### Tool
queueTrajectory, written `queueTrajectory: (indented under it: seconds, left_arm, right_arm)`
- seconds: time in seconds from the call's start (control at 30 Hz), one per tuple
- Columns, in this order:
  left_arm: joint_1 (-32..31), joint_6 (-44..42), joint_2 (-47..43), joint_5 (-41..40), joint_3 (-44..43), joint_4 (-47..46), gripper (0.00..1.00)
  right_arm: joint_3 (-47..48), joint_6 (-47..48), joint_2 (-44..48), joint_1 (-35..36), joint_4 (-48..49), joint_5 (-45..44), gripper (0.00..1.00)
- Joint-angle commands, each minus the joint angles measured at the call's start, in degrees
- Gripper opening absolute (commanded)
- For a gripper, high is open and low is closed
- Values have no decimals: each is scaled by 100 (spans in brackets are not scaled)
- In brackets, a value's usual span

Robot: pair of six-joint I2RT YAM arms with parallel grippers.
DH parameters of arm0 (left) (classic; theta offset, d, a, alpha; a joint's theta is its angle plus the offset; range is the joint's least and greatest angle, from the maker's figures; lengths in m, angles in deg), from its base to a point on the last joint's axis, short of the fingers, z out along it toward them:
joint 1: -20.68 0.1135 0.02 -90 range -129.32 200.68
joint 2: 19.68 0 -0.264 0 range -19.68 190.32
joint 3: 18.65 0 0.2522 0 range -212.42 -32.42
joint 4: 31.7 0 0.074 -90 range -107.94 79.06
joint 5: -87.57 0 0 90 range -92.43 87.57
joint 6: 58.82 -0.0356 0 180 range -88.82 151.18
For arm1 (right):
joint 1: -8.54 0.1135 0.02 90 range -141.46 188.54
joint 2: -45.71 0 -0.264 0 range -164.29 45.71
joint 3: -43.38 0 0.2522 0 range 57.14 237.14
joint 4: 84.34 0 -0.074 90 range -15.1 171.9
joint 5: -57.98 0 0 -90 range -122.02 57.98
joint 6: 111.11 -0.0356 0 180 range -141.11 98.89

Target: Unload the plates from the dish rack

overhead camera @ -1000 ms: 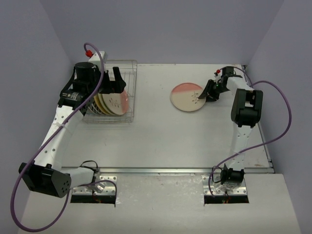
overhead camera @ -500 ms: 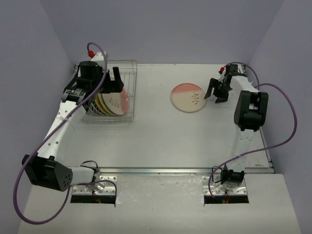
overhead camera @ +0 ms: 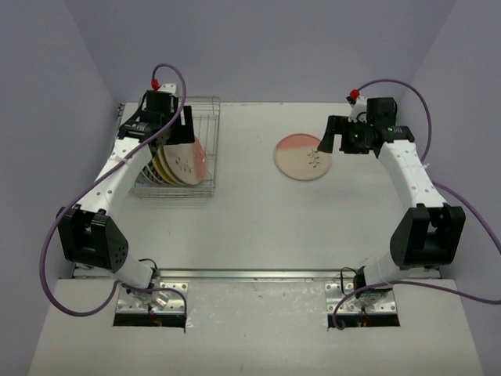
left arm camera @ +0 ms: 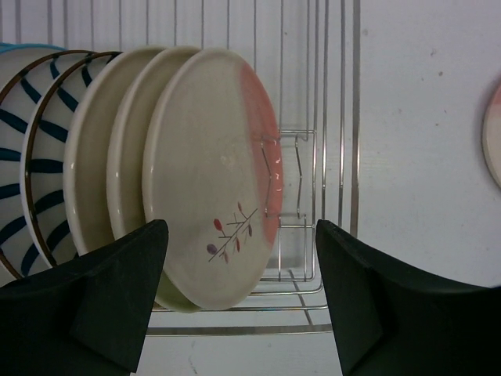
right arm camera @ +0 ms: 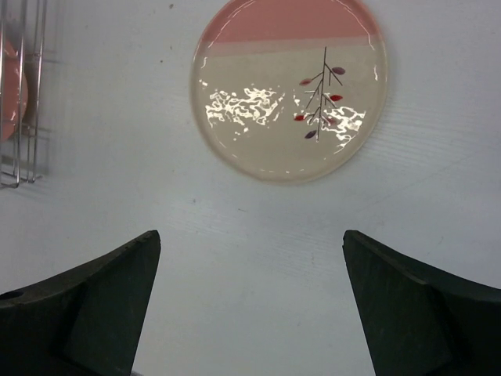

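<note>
The dish rack (overhead camera: 213, 160) stands at the table's back left and holds several upright plates. In the left wrist view the front one is cream with a pink edge and a sprig (left arm camera: 207, 172); plain cream ones (left arm camera: 94, 157) and dark-striped ones (left arm camera: 31, 157) stand behind it. My left gripper (overhead camera: 182, 127) is open and empty over the rack, and its fingers straddle the front plate's lower edge without touching it (left arm camera: 241, 227). One pink-cream sprig plate (overhead camera: 302, 156) lies flat on the table. My right gripper (overhead camera: 333, 135) is open and empty, just right of it and apart from it (right arm camera: 250, 235).
The rack's right edge is bare wire. The rack's edge (right arm camera: 19, 94) shows at the left of the right wrist view. Purple walls enclose the back and sides. The table's metal front edge (overhead camera: 258, 274) runs before the arm bases.
My right gripper has drawn back from the flat plate's rim, and its arm has swung out to the right. The left arm has shifted back; its gripper stays over the rack.
</note>
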Motion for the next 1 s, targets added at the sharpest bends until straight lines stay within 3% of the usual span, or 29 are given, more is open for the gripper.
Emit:
queueTrajectory:
  seconds: [0.0, 0.67, 0.9, 0.97]
  left_arm:
    - [76, -109, 125, -580, -240, -19, 74]
    - [262, -62, 762, -259, -326, 24, 74]
    - [299, 15, 910, 433, -297, -14, 74]
    - [311, 31, 947, 588, -305, -26, 69]
  right_arm:
    - [-530, 152, 618, 18, 234, -18, 99]
    - [-1153, 50, 1014, 221, 349, 147, 99]
    - [-1197, -3, 994, 221, 359, 223, 99]
    - [-1226, -21, 989, 221, 366, 263, 99]
